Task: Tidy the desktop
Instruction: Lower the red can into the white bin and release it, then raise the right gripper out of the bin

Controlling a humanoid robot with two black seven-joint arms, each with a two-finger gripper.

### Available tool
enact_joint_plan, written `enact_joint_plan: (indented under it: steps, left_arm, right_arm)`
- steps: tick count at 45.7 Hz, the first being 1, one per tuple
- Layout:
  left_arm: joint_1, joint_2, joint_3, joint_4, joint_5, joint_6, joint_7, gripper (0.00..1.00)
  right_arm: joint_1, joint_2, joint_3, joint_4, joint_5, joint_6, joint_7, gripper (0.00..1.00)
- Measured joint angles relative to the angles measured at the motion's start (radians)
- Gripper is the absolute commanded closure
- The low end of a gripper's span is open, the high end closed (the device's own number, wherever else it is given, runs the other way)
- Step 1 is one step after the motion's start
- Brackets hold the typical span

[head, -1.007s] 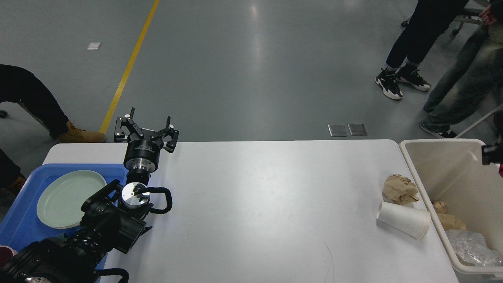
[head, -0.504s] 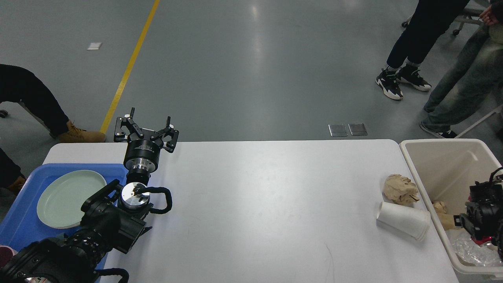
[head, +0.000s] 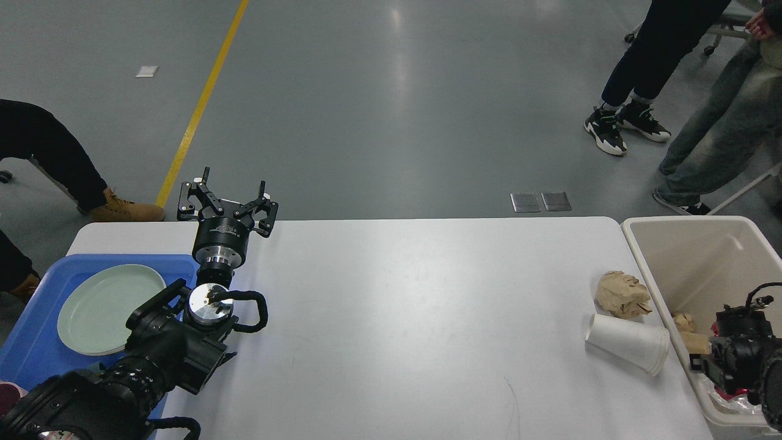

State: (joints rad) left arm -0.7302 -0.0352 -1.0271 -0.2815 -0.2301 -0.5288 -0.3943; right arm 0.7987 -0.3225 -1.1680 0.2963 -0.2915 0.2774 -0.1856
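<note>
The white desktop fills the lower half of the head view. A crumpled brown paper ball and a stack of white paper cups lying on its side rest near the right edge. My left gripper is open and empty, pointing away over the far edge at the left, far from both. My right arm's dark end hangs over the beige bin, right of the cups; its fingers cannot be told apart.
A beige bin at the right end holds brown paper and clear plastic. A blue tray at the left holds a pale green plate. People stand on the floor at back right and at the left.
My right arm has come down from the upper right edge over the bin, then shifted slightly left and lower. The left arm, cups and paper have not moved.
</note>
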Motion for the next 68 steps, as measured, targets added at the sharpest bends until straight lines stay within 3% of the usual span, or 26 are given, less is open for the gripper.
enact_joint_plan:
  steps: [10, 20, 27, 39, 41, 43, 48, 58, 68]
  left_arm:
    - [0.000, 0.000, 0.000, 0.000, 0.000, 0.000, 0.000, 0.03]
    - [0.000, 0.000, 0.000, 0.000, 0.000, 0.000, 0.000, 0.03]
    - [0.000, 0.000, 0.000, 0.001, 0.000, 0.000, 0.000, 0.03]
    - [0.000, 0.000, 0.000, 0.001, 0.000, 0.000, 0.000, 0.03]
    - [0.000, 0.000, 0.001, 0.001, 0.000, 0.000, 0.000, 0.03]
    - [0.000, 0.000, 0.000, 0.001, 0.000, 0.000, 0.000, 0.03]
    - [0.000, 0.000, 0.000, 0.001, 0.000, 0.000, 0.000, 0.03]
    - [0.000, 0.000, 0.000, 0.001, 0.000, 0.000, 0.000, 0.03]
    - [0.000, 0.000, 0.000, 0.001, 0.000, 0.000, 0.000, 0.03]
  right_arm:
    - [-0.002, -0.029, 0.061, -0.003, 0.001, -0.075, 0.000, 0.46]
    - [-0.002, -0.074, 0.067, -0.015, 0.002, -0.089, 0.000, 0.40]
    - [-0.001, -0.089, 0.070, -0.016, 0.003, -0.090, 0.000, 0.30]
    - [-0.001, -0.090, 0.074, -0.016, 0.003, -0.090, 0.001, 0.26]
    - [0.000, -0.090, 0.074, -0.015, 0.003, -0.090, 0.001, 0.18]
    - [0.004, -0.091, 0.074, -0.014, 0.004, -0.090, 0.001, 0.00]
    - [0.025, -0.102, 0.086, -0.007, 0.007, -0.088, 0.001, 0.00]
    - [0.227, -0.158, 0.127, 0.077, 0.009, -0.058, 0.002, 0.00]
    - [0.602, -0.227, 0.054, 0.293, 0.013, 0.060, 0.000, 0.00]
